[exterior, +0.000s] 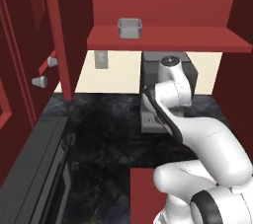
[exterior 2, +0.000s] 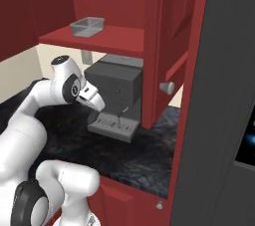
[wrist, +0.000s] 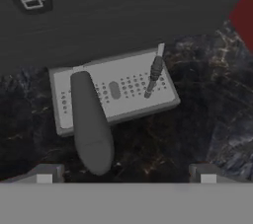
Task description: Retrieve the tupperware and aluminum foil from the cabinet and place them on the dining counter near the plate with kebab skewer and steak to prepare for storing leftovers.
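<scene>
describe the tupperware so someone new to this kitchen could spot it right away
Look at the dark red cabinet above the black counter. On its red shelf, above the grey coffee machine, sits the tupperware. It is a small, shallow, pale grey tub with a flared rim, standing alone on the board.

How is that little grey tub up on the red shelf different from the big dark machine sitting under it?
The small pale grey plastic tub is shallow, open-topped and see-through looking; the dark grey boxy coffee machine is far larger, solid and opaque. The tub sits on the red cabinet shelf; the machine stands below on the black marbled counter, with a perforated drip tray in front. Both are grey and roughly rectangular.
</scene>
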Robot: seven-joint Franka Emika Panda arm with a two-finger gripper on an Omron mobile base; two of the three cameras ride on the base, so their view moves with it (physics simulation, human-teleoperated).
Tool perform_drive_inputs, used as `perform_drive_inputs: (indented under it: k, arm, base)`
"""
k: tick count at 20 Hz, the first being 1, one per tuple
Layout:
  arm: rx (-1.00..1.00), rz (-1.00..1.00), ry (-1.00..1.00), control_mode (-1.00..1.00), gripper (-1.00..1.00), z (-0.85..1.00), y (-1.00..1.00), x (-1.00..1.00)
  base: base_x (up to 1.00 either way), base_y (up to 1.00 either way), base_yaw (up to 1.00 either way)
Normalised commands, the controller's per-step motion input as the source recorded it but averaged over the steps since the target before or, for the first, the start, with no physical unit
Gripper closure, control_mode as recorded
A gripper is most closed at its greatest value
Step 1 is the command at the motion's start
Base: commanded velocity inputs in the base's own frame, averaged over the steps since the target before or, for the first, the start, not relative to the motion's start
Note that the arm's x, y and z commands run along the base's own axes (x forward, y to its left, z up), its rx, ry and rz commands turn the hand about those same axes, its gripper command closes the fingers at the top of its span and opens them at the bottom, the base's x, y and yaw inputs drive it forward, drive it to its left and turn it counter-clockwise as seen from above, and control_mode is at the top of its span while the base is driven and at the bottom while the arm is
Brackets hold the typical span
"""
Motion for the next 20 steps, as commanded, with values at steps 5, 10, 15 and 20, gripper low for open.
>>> perform_drive_inputs:
  k: [5, 10, 15, 20]
  arm:
    - [0.0, 0.0, -0.28, -1.0, -1.0, 0.7, 0.05, 0.12]
    - [0.0, 0.0, -0.24, -1.0, -1.0, 0.81, 0.15, 0.4]
    - [0.0, 0.0, -0.25, -1.0, -1.0, 0.79, 0.17, 0.47]
    - [0.0, 0.0, -0.21, -1.0, -1.0, 0.76, 0.25, 0.5]
  base:
    - [0.0, 0.0, 0.0]
    - [0.0, 0.0, 0.0]
    - [0.0, 0.0, 0.0]
    - [0.0, 0.0, 0.0]
